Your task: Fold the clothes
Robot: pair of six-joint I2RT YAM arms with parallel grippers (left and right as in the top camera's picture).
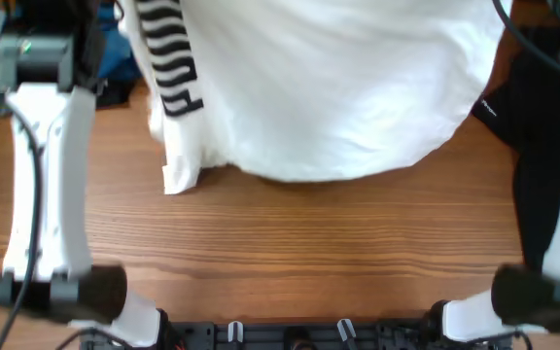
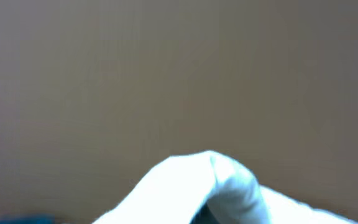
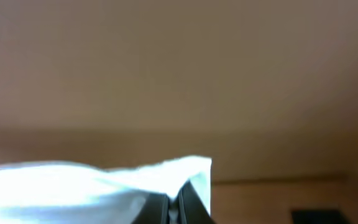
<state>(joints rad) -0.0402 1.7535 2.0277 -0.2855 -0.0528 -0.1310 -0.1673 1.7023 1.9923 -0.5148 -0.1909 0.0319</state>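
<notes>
White arms (image 1: 47, 194), blk joints (image 1: 95, 290) + cables (image 1: 35, 175), dark right gripper (image 3: 178, 204).

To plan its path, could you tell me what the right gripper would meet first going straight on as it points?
Only the white shirt pinched in the right gripper sits at its tips; beyond looks free, a blurred plain backdrop, though depth is unclear.

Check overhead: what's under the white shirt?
Only the edges tell. A black garment with a small white logo appears to run beneath the white shirt at its right edge; the wooden table shows beside its near edge. Everything beneath the shirt's middle is covered.
</notes>
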